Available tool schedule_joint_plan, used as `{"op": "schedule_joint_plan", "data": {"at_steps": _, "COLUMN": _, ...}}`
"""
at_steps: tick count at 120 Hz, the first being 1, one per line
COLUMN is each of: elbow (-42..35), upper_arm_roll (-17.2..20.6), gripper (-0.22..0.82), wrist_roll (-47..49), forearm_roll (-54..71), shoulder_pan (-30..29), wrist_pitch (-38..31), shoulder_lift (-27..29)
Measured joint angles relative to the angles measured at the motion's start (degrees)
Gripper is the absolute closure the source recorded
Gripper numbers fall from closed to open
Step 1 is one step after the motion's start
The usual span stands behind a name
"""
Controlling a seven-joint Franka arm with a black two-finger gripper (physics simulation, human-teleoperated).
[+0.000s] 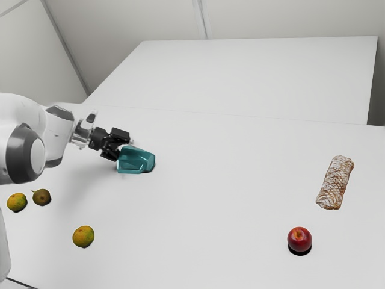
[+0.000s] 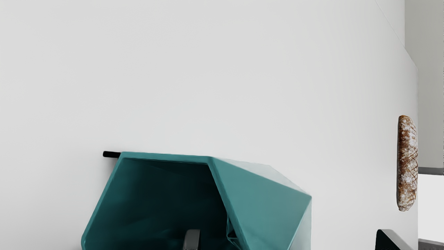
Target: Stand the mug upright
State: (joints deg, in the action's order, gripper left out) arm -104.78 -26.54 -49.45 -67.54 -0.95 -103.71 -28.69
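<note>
The teal mug (image 1: 136, 160) lies on its side on the table, its mouth toward the arm. My gripper (image 1: 123, 149) is at its mouth end. In the wrist view the faceted mug (image 2: 267, 198) shows its dark inside, and the gripper (image 2: 288, 240) stands open, fingers wide apart. One finger overlaps the mouth, apparently reaching inside; the other is beyond the mug's outer wall with a gap to it. The mug's lower part is cut off there, and I cannot make out its handle.
On the white table (image 1: 198, 198), a red apple (image 1: 299, 239) and a bread loaf (image 1: 335, 182) are at the exterior view's right. An orange-green fruit (image 1: 83, 236), another like it (image 1: 17, 202) and a brownish fruit (image 1: 41, 197) are nearer the arm's base.
</note>
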Motion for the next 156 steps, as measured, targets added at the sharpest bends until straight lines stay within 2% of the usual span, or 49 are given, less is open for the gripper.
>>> {"op": "schedule_joint_plan", "data": {"at_steps": 17, "elbow": 0.0, "upper_arm_roll": 0.0, "gripper": 0.22, "wrist_roll": -0.22, "forearm_roll": -0.51, "shoulder_pan": 0.15, "wrist_pitch": 0.08, "shoulder_lift": -0.19}}
{"op": "schedule_joint_plan", "data": {"at_steps": 42, "elbow": -0.01, "upper_arm_roll": 0.0, "gripper": 0.53, "wrist_roll": -0.41, "forearm_roll": -0.72, "shoulder_pan": 0.13, "wrist_pitch": 0.16, "shoulder_lift": -0.18}}
{"op": "schedule_joint_plan", "data": {"at_steps": 57, "elbow": -0.01, "upper_arm_roll": 0.05, "gripper": 0.62, "wrist_roll": -0.44, "forearm_roll": -0.47, "shoulder_pan": 0.24, "wrist_pitch": -0.16, "shoulder_lift": 0.47}}
{"op": "schedule_joint_plan", "data": {"at_steps": 70, "elbow": -0.01, "upper_arm_roll": 0.65, "gripper": 0.71, "wrist_roll": -0.45, "forearm_roll": 1.42, "shoulder_pan": 1.17, "wrist_pitch": -1.44, "shoulder_lift": 4.07}}
{"op": "schedule_joint_plan", "data": {"at_steps": 88, "elbow": 0.04, "upper_arm_roll": 3.12, "gripper": 0.75, "wrist_roll": 0.4, "forearm_roll": 12.27, "shoulder_pan": 4.09, "wrist_pitch": -5.71, "shoulder_lift": 10.97}}
{"op": "schedule_joint_plan", "data": {"at_steps": 108, "elbow": -0.81, "upper_arm_roll": 7.7, "gripper": 0.77, "wrist_roll": 3.41, "forearm_roll": 37.0, "shoulder_pan": 7.95, "wrist_pitch": -11.7, "shoulder_lift": 18.05}}
{"op": "schedule_joint_plan", "data": {"at_steps": 130, "elbow": -3.86, "upper_arm_roll": 11.43, "gripper": 0.78, "wrist_roll": 8.11, "forearm_roll": 57.1, "shoulder_pan": 10.75, "wrist_pitch": -18.85, "shoulder_lift": 17.62}}
{"op": "schedule_joint_plan", "data": {"at_steps": 156, "elbow": -7.96, "upper_arm_roll": 12.97, "gripper": 0.78, "wrist_roll": 13.48, "forearm_roll": 66.06, "shoulder_pan": 12.05, "wrist_pitch": -24.71, "shoulder_lift": 16.67}}
